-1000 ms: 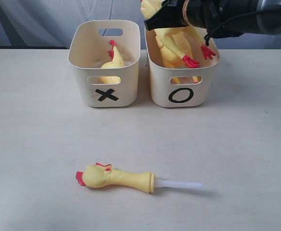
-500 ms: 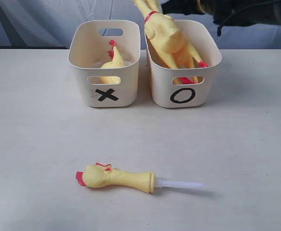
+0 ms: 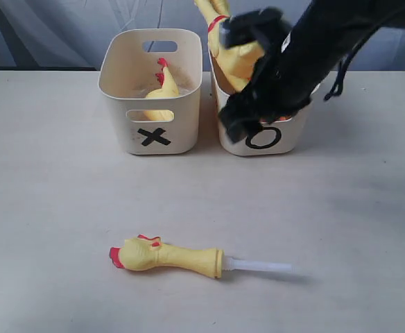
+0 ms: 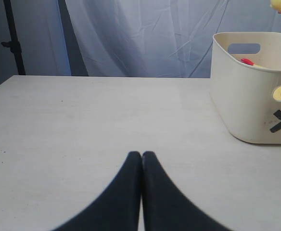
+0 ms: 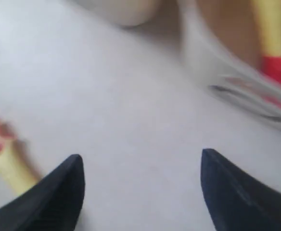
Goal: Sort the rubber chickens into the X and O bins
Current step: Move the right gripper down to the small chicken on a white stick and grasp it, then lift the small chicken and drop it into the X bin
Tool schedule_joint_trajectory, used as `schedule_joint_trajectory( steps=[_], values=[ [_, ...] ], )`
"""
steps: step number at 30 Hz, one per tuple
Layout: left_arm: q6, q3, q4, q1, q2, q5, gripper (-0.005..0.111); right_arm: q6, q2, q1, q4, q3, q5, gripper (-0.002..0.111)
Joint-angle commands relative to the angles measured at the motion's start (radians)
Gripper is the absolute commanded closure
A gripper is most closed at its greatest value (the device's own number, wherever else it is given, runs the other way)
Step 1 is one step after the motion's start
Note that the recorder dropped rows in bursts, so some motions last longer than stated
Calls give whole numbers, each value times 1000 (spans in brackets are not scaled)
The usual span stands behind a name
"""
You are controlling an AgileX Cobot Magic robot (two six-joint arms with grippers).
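A small yellow rubber chicken [image 3: 166, 256] with a white tube [image 3: 259, 266] lies on the table near the front. One large chicken [image 3: 162, 88] sits inside the X bin [image 3: 150, 132]. Another large chicken [image 3: 225, 36] leans out of the O bin [image 3: 290, 139], which my right arm partly hides. My right gripper [image 3: 236, 126] hangs open and empty in front of the O bin. In the right wrist view its fingers [image 5: 74, 175] stand wide apart over bare table, with the small chicken [image 5: 5, 161] off to one side. My left gripper [image 4: 141, 156] is shut and empty, apart from the X bin [image 4: 249, 96].
A pale curtain [image 4: 145, 33] hangs behind the table's far edge, and a dark stand [image 4: 11, 38] rises beside it. The blurred O bin wall [image 5: 236, 79] fills one corner of the right wrist view.
My right gripper let go of the large chicken, which now leans in the O bin. The right arm has swung down in front of that bin. The small chicken has not moved.
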Motion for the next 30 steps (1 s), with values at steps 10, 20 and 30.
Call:
schedule_joint_trajectory(
  steps=[10,20,30],
  values=[
    [-4,-2,0,-4,-5,-13,107,-617,76,195,287,229,70,43],
    [-4,-2,0,-4,-5,-13,107,-674,134,370,175,229,-143,43],
    [-4,-2,0,-4,-5,-13,107,-403,214,375,-77,228,-170,43]
  ],
)
